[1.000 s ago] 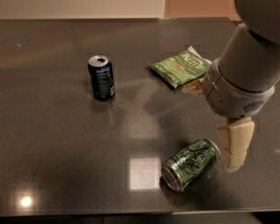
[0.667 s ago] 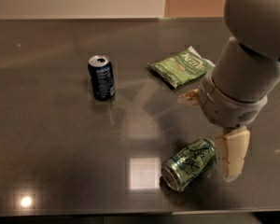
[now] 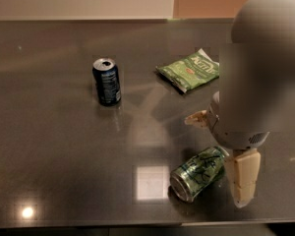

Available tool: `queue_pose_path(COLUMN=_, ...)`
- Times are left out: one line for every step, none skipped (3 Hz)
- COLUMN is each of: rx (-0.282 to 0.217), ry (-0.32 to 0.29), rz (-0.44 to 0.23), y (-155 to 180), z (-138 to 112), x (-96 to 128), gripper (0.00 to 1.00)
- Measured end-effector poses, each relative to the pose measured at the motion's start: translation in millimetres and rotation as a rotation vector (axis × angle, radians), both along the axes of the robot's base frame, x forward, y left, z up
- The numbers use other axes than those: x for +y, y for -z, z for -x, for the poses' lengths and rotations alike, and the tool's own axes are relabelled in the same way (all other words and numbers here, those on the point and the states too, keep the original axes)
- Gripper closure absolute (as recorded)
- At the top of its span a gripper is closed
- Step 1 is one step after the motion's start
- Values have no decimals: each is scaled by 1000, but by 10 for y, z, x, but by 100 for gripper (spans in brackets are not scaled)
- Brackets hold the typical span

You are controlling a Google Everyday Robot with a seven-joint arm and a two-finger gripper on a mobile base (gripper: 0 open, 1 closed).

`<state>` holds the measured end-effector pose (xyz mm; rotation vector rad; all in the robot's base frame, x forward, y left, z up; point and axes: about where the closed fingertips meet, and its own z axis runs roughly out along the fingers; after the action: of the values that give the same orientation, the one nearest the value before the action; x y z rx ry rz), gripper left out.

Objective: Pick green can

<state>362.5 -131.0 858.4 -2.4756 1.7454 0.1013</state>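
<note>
Two cans [image 3: 107, 81] [image 3: 197, 172], one bag [image 3: 190, 70]

bulky grey arm [image 3: 258, 73] angled down at right, gripper [image 3: 215, 160] low, pointing downward, pale fingers [image 3: 243, 178] spread apart

Gripper [image 3: 217, 159] at fallen can [image 3: 196, 173], table's [image 3: 64, 156] front right.

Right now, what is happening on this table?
The robot's arm is at the green can, which lies on its side on the dark table. Its open gripper is low at the can, a finger on either side; the can is not lifted yet. A dark blue can stands upright further back, near a green snack bag.
</note>
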Motion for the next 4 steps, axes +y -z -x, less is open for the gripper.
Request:
queue_pose_path(rx=30, ry=-10, rz=-12, y=104, z=89, x=18, gripper=0)
queue_pose_path(rx=51, ry=-28, rz=-1, y=209, z=176, x=51, gripper=12)
queue_pose_path(rx=68, ry=-26, rz=-2, y=235, z=213, x=59, gripper=31)
queue_pose_path(rx=73, ry=-31, rz=2, y=226, z=239, x=59, gripper=54)
